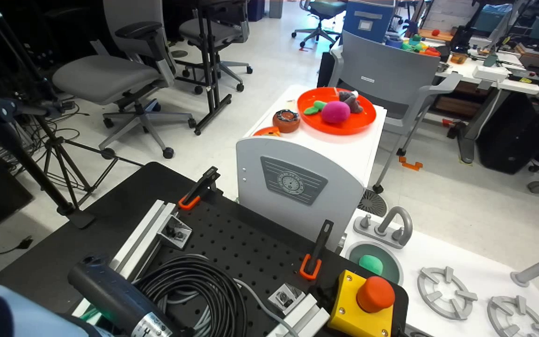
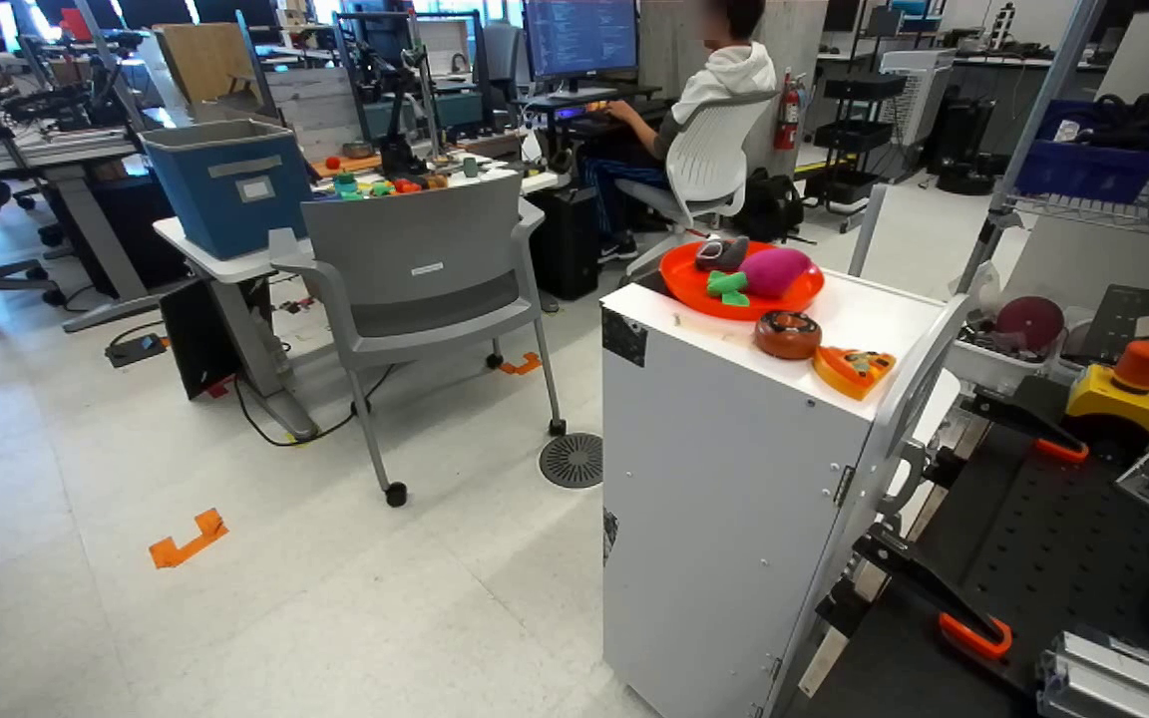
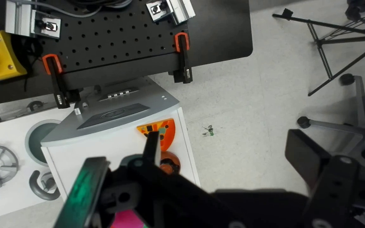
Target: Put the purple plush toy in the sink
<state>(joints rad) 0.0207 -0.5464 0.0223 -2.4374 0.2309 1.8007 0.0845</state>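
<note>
The purple plush toy [image 1: 335, 112] is a roundish magenta lump with green leaves, lying on an orange plate [image 1: 360, 123]. It shows in both exterior views [image 2: 777, 272]. Only a piece of it shows in the wrist view [image 3: 126, 219], at the bottom, left of the jaws. The sink [image 1: 394, 270] is a grey-green basin in the white counter, with a green lump in it. In the wrist view the sink [image 3: 38, 141] is partly hidden by a grey panel. My gripper [image 3: 225, 139] is open, with floor and part of the cabinet top between its fingers. The gripper is out of both exterior views.
A dark grey toy [image 1: 348, 99] shares the plate. A brown ring [image 2: 787, 335] and a pizza slice [image 2: 854, 372] lie beside it. The grey panel [image 1: 297, 187] stands between cabinet top and sink. A faucet [image 1: 403, 224] rises beside the sink; a chair [image 1: 386, 70] stands behind.
</note>
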